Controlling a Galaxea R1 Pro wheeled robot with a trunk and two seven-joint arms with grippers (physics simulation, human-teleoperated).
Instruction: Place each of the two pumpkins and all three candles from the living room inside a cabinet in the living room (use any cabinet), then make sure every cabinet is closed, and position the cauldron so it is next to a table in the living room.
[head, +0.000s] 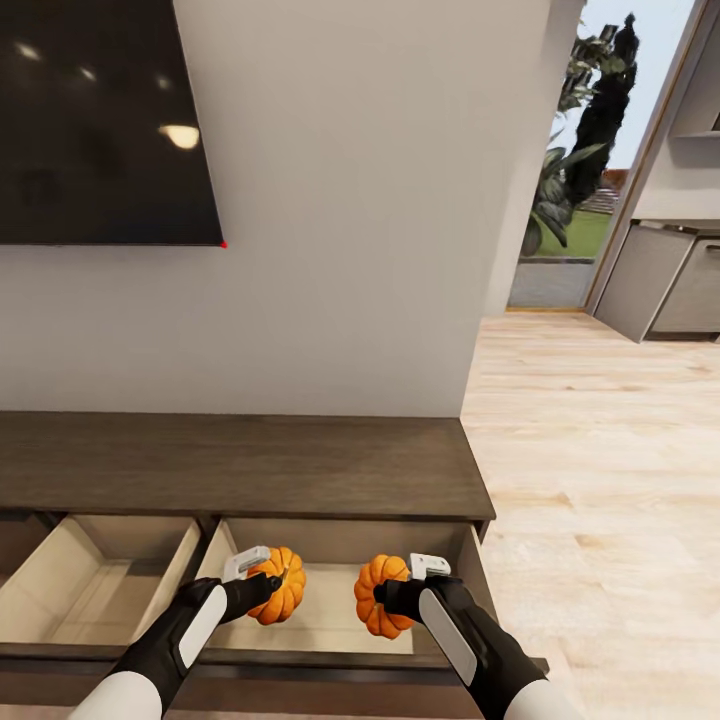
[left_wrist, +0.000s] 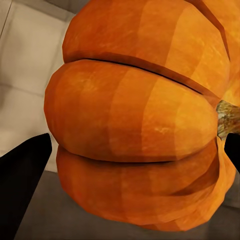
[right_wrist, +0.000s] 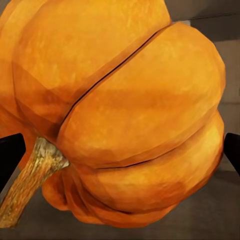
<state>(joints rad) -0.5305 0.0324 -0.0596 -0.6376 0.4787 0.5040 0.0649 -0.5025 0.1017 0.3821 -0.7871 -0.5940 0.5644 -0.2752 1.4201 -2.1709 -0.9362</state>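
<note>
Two bright orange ribbed pumpkins hang over the open right drawer of the dark brown cabinet (head: 240, 465). My left gripper (head: 268, 582) is shut on the left pumpkin (head: 283, 588), which fills the left wrist view as ribbed orange pumpkin (left_wrist: 135, 120) between black fingertips (left_wrist: 22, 185). My right gripper (head: 392, 592) is shut on the right pumpkin (head: 378, 595); in the right wrist view this pumpkin (right_wrist: 135, 115) shows its tan stem (right_wrist: 30, 180). The candles and the cauldron are out of view.
A second open drawer (head: 95, 580) lies to the left, pale beige inside. A black TV (head: 100, 120) hangs on the white wall above. Light wood floor (head: 600, 480) runs to the right toward grey kitchen units (head: 665, 280) and a glass door.
</note>
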